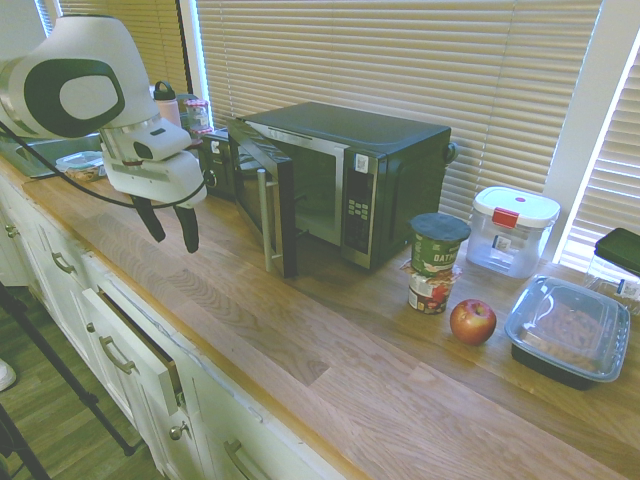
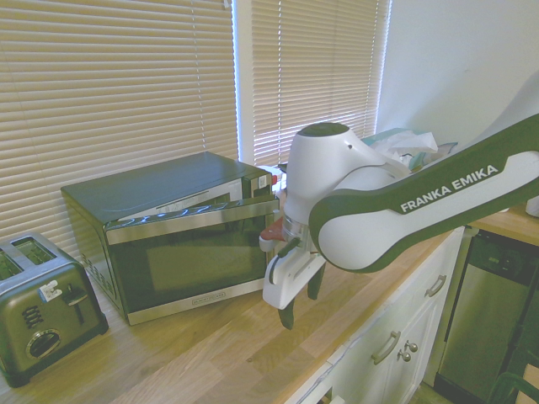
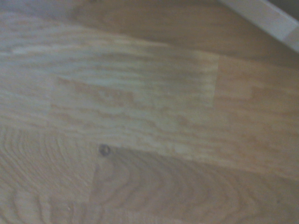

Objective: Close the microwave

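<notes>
The microwave [image 1: 345,180] stands on the tabletop [image 1: 300,370], door [image 1: 266,200] ajar, just right of the toaster [image 2: 46,307] in the second exterior view. The end effector [image 1: 170,244] hovers nearby, fingers apart, seemingly empty.

Apple [image 1: 472,322] between stacked cups [image 1: 435,262] and lidded container [image 1: 568,330].

White arm [image 2: 472,181], dark green panels (lettered FRANKA EMIKA).
</notes>
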You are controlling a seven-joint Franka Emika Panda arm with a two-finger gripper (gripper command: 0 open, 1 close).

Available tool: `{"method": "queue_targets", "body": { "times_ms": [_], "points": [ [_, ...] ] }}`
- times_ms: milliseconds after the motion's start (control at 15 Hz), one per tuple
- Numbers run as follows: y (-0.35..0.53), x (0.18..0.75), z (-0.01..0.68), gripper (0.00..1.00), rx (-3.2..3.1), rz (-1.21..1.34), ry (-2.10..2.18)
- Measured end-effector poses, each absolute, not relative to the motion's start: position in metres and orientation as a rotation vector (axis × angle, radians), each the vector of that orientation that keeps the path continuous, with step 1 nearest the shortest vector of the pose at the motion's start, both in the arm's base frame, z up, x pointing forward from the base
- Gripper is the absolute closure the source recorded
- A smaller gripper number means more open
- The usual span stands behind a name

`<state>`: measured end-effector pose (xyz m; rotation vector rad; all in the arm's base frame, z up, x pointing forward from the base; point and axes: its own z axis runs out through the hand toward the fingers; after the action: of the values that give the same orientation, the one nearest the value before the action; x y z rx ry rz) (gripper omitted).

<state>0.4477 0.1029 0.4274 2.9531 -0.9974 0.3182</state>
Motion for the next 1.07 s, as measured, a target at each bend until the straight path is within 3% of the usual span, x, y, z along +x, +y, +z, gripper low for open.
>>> {"method": "queue_targets", "body": {
  "times_ms": [1067],
  "points": [
    [0.095, 0.614, 0.475, 0.0, 2.854, 0.359, -1.243]
  ]
}}
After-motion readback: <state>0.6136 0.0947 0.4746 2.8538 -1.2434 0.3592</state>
